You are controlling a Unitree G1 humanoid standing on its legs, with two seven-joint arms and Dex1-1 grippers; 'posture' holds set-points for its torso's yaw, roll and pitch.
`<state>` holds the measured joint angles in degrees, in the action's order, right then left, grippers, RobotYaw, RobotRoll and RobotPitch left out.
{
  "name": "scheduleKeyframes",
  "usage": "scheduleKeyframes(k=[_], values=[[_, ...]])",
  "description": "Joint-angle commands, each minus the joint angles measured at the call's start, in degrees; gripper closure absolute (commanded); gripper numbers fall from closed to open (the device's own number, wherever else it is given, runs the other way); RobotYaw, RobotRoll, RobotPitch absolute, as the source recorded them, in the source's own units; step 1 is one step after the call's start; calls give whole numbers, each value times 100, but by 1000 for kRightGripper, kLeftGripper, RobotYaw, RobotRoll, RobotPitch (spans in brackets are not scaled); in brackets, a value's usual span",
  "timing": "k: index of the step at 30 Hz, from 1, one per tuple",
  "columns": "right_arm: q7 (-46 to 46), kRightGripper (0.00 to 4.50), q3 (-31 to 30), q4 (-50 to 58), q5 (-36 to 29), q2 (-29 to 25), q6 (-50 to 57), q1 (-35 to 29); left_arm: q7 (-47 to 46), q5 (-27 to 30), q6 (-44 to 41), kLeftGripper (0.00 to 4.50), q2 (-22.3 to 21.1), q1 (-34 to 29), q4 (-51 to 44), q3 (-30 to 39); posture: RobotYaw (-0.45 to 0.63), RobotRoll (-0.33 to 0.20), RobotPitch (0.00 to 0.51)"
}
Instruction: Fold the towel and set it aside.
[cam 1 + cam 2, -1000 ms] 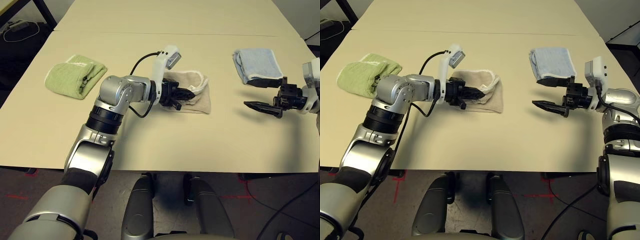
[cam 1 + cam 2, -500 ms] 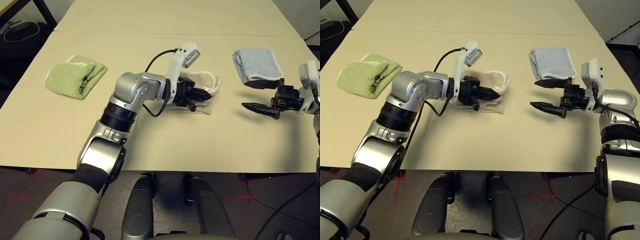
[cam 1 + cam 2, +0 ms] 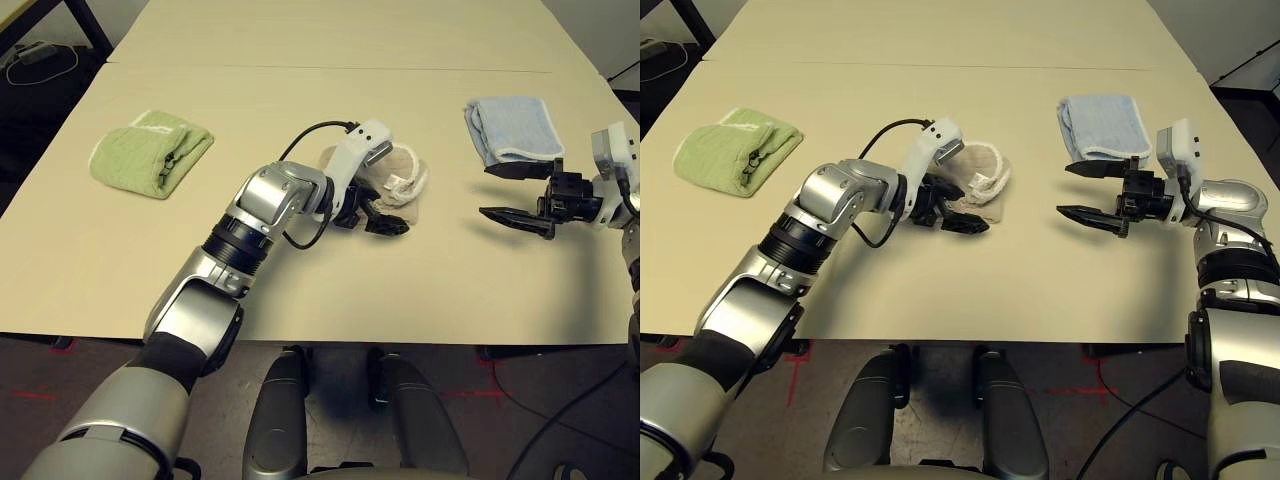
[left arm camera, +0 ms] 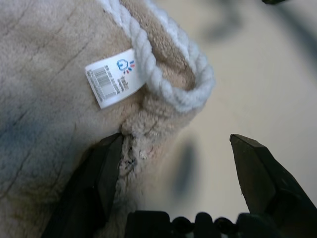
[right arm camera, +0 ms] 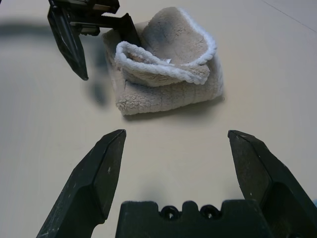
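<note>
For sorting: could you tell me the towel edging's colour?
White edging on the towel; right wrist view.

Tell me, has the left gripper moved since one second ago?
Yes. The left gripper, jaws now open, has shifted toward the blue towel, along the beige towel.

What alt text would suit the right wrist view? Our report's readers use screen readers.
A folded beige terry cloth towel with white stitched edging lies on a pale tan table. The open right gripper points at it from a distance, while the open left gripper hangs at the towel's far corner.
</note>
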<state>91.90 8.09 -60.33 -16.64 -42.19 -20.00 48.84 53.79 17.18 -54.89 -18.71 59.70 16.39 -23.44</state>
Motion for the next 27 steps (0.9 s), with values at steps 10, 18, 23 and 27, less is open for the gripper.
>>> scheduleKeyframes(k=[10,18,23,27], values=[[26,0,80,-73,4,47,165,117,743,848,-787,55,-718,68,-1303,656,148,0,202],[-128,0,158,48,-122,182,699,207,688,830,-339,55,-1188,109,-1580,1109,160,0,202],[-238,0,226,317,-246,389,1066,238,528,614,488,55,-1514,-569,-1670,1377,163,0,204],[-168,0,236,484,-333,475,1259,262,517,662,1114,55,-1653,-1222,-1796,1714,162,0,206]])
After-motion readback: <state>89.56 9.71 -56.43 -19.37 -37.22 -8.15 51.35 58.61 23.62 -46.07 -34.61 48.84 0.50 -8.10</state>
